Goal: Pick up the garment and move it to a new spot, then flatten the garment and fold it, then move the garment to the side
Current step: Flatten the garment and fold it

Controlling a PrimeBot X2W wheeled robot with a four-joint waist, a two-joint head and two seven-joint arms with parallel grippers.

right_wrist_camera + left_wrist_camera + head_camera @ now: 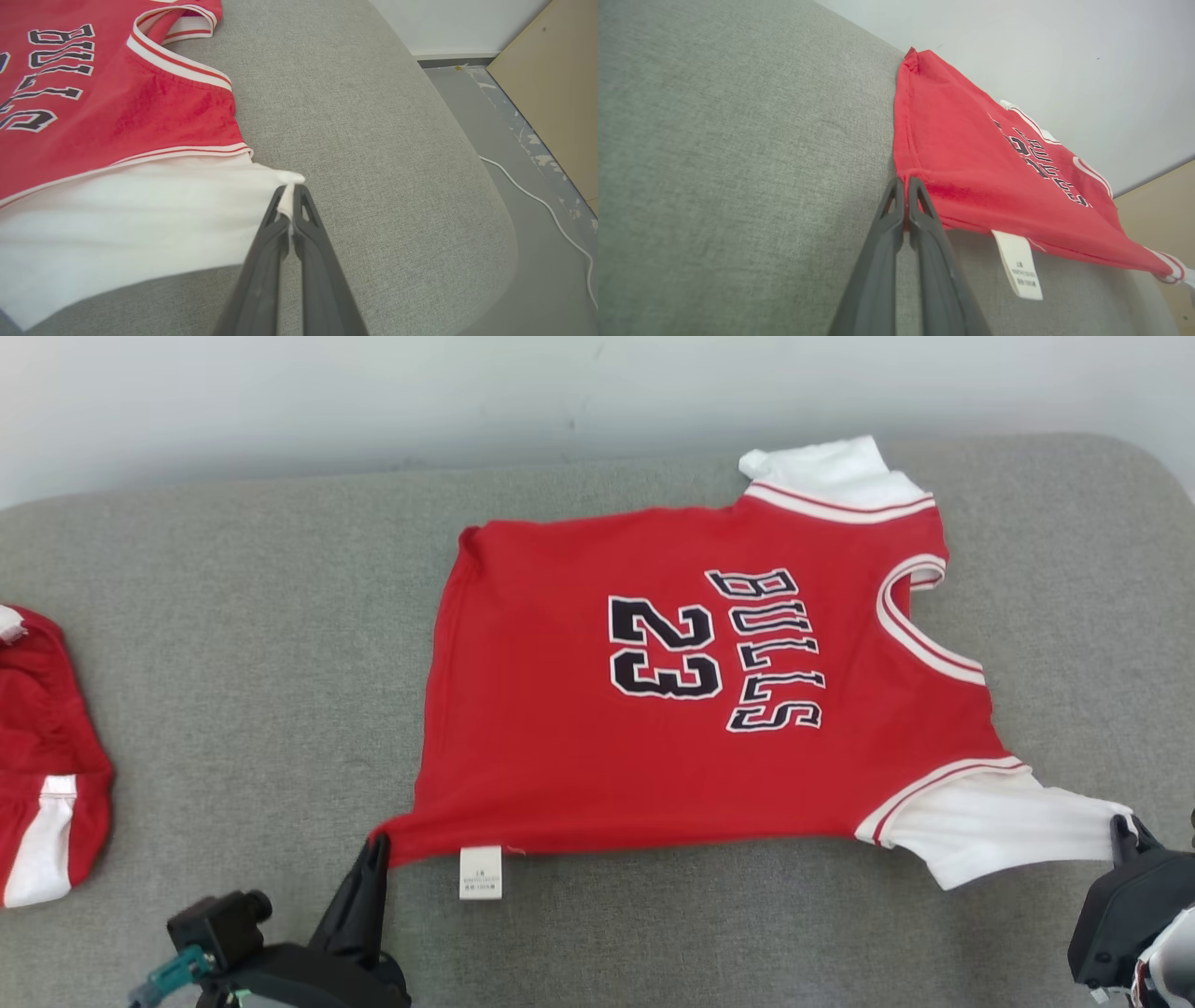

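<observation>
The red Bulls jersey [551,765] lies flat on the grey cushion [233,663], long axis left-right, neck toward the robot's right. The left gripper [378,849] pinches its hem corner, the right gripper [292,191] its white sleeve [990,826].

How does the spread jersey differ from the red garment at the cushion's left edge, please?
The jersey lies spread flat; the red garment lies bunched. The jersey shows black BULLS 23 lettering; the red garment shows a white stripe, no print. The left gripper and right gripper pinch the jersey's near corners; nothing touches the red garment. Both are red and white, on the grey cushion.
</observation>
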